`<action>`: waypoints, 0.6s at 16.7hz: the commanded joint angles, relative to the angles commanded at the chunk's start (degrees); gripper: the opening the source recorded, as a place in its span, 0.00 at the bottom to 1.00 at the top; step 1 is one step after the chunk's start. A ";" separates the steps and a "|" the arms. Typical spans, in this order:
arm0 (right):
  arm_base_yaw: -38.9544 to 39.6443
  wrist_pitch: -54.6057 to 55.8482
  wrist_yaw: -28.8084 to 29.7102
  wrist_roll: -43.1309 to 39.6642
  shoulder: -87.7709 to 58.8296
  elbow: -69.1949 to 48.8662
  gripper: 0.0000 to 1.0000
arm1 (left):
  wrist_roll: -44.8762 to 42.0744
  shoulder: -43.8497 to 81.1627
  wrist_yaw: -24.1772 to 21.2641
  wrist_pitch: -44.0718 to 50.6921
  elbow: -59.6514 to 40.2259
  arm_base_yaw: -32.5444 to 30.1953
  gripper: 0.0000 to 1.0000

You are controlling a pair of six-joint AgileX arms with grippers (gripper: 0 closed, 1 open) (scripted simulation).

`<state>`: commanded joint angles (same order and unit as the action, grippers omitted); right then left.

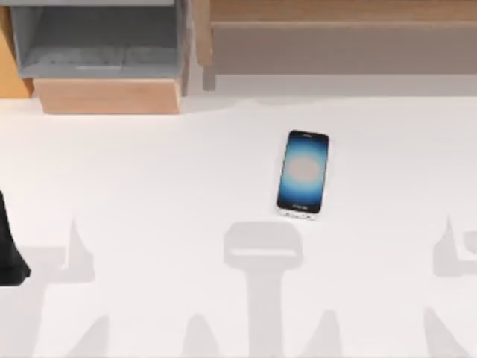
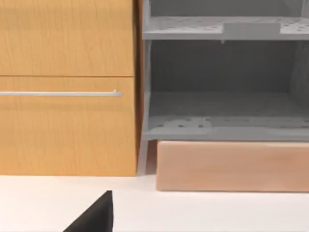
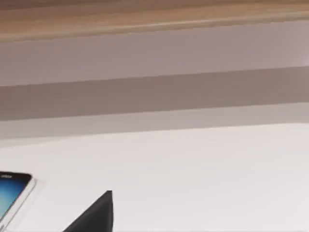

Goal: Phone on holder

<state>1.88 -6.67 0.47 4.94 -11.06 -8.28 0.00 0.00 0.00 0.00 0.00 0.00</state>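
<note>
Here, phone [image 1: 302, 174] flat on white table [image 1: 149, 194], grey shelf unit [image 1: 100, 41] behind; jaws' state unclear.

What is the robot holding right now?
Nothing is held. The phone lies flat on the white table, with no fingers touching it.

Phone [image 1: 302, 174]: black frame, blue-pale glowing screen, white bottom edge. Table [image 1: 149, 186] was plain white. Shelf [image 2: 222, 111] grey w/ dark speckles; cabinet [image 2: 67, 121] orange woodgrain, silver handle [image 2: 60, 93].
</note>
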 joint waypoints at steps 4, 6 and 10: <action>2.47 -10.68 1.44 6.35 -17.01 -12.06 1.00 | 0.00 0.00 0.00 0.00 0.00 0.00 1.00; 3.95 -17.57 2.54 9.79 -27.76 -19.44 1.00 | 0.00 0.00 0.00 0.00 0.00 0.00 1.00; 7.40 -33.27 5.03 16.47 -51.80 -36.29 1.00 | 0.00 0.00 0.00 0.00 0.00 0.00 1.00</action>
<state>9.28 -39.94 5.50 21.41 -62.86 -44.57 0.00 0.00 0.00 0.00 0.00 0.00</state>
